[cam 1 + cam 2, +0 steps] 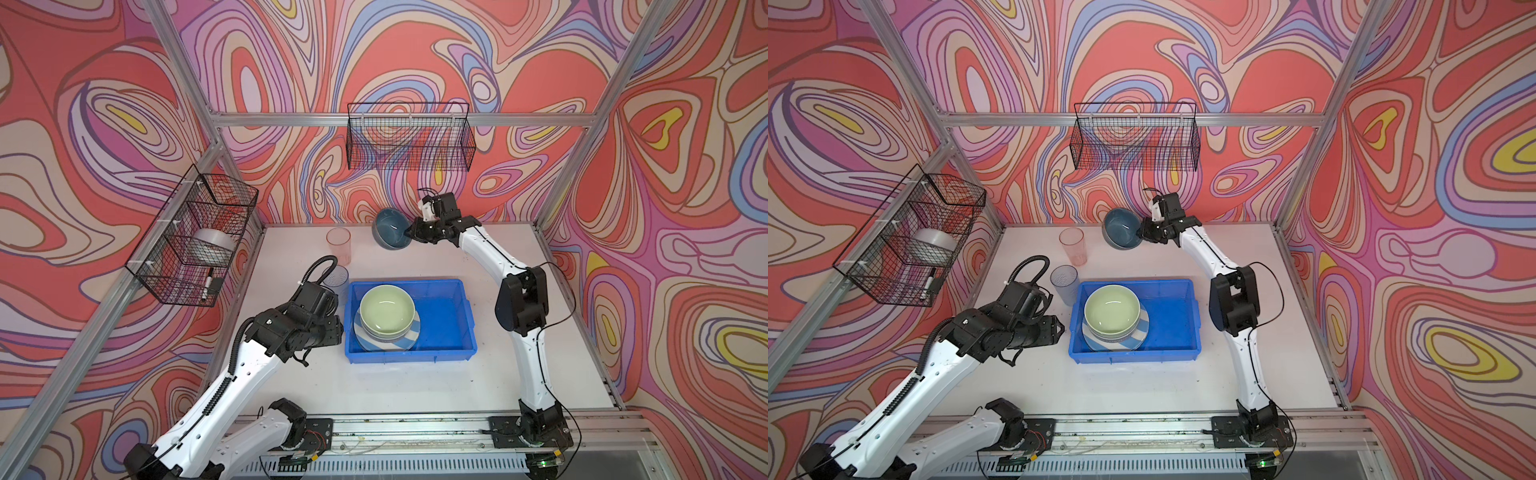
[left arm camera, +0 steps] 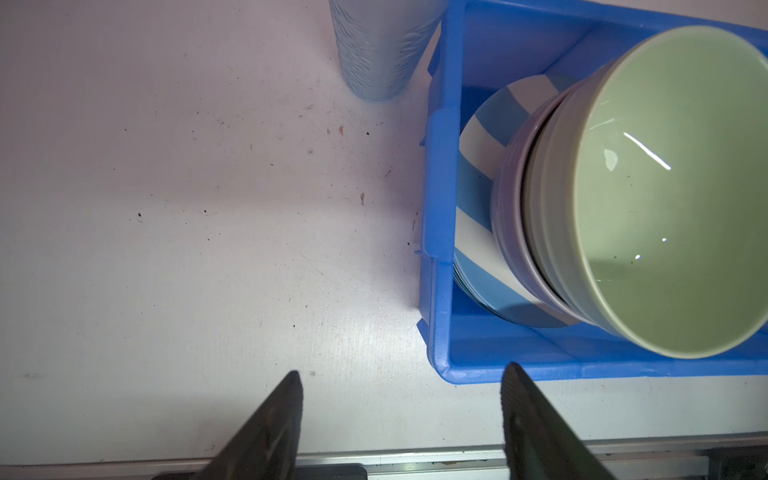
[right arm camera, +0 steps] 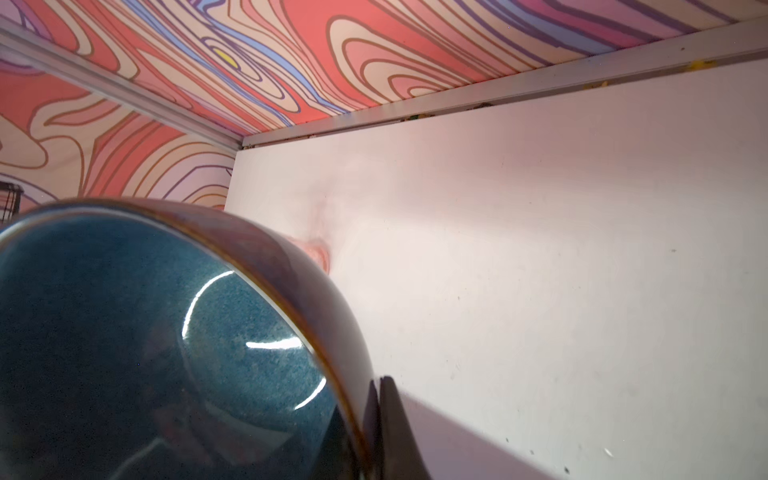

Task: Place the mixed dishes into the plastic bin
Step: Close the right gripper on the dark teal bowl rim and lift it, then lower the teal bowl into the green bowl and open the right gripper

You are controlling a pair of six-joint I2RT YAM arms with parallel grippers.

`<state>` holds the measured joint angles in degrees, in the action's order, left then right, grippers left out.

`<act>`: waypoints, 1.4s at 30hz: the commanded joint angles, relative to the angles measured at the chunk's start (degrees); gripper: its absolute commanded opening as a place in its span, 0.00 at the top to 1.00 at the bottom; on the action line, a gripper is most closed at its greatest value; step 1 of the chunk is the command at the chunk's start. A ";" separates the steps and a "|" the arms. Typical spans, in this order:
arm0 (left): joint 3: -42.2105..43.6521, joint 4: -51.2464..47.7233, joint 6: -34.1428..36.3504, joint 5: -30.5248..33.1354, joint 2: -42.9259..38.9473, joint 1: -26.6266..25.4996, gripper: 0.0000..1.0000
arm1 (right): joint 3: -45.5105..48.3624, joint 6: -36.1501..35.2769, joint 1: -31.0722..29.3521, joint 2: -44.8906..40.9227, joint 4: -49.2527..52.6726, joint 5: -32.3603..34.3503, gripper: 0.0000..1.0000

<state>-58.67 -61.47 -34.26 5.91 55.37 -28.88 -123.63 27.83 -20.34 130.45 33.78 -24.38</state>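
Clenching right fingers [image 3: 399,424] on dark blue-grey bowl [image 1: 388,232], twelve o'clock of plastic bin [image 1: 446,316]. Hovering at nine o'clock with left fingers [image 2: 266,428] released.

Left gripper [image 2: 404,370] gapes just beside the plastic bin [image 2: 440,208]; right gripper [image 1: 409,235], beyond it, pinches the dark blue-grey bowl [image 1: 388,233].

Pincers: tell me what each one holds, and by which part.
The right pincer grips the dark blue bowl by its rim, with the bowl tilted. The left pincer is open and holds nothing.
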 commanded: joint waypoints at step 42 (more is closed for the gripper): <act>-8.83 0.12 10.88 -3.89 3.27 16.84 0.17 | 14.02 -14.33 -18.94 -23.67 30.09 12.44 1.00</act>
<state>-67.05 -60.95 -24.16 1.48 59.51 -12.62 -109.84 11.70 -38.24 110.67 68.86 -10.66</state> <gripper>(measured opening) 0.830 0.108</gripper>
